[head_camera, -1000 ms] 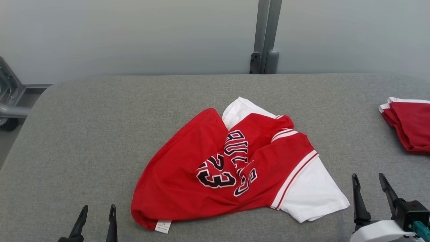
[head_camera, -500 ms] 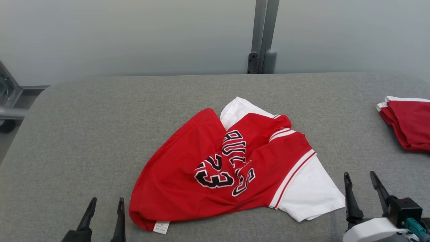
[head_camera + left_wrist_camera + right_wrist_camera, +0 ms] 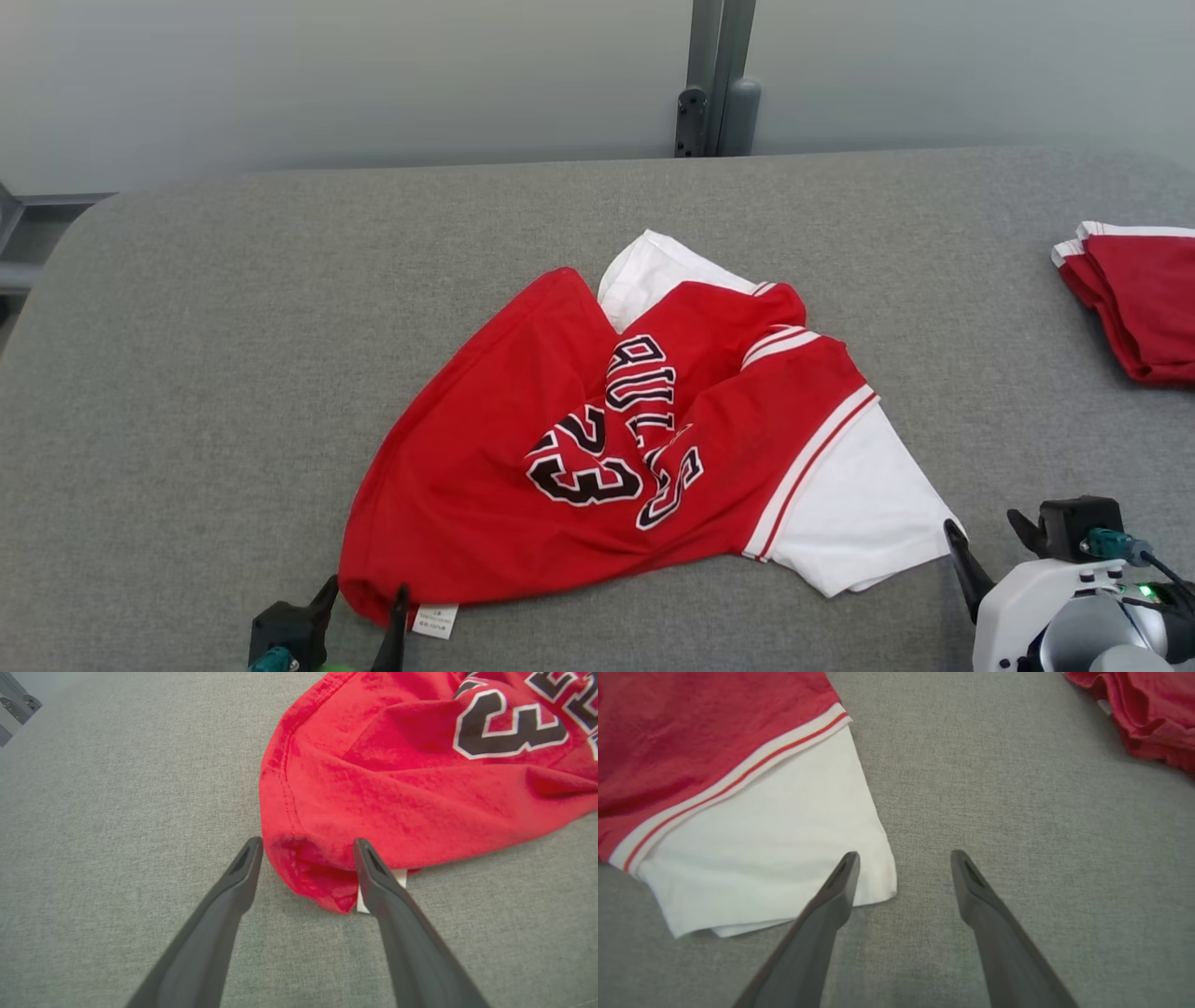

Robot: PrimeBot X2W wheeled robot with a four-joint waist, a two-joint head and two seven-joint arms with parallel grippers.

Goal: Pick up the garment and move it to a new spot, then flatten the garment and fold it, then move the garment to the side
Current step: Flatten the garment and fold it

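Left gripper (image 3: 308,847): wide open, empty, at the table's (image 3: 187,355) near edge, straddling the shirt's (image 3: 504,467) hem corner.
Right gripper (image 3: 905,856): wide open, empty, table's near right, at the sleeve (image 3: 775,830) corner.
Shirt: crumpled, mid-table.
Risk: the fingers may pinch only one layer, so the bunched cloth could slip.

so the grey fabric-covered tabletop (image 3: 233,327) has the garment (image 3: 485,467), a crumpled red-and-white jersey, lying mid-surface, plus another red bundle (image 3: 1144,308) at the right edge, well apart
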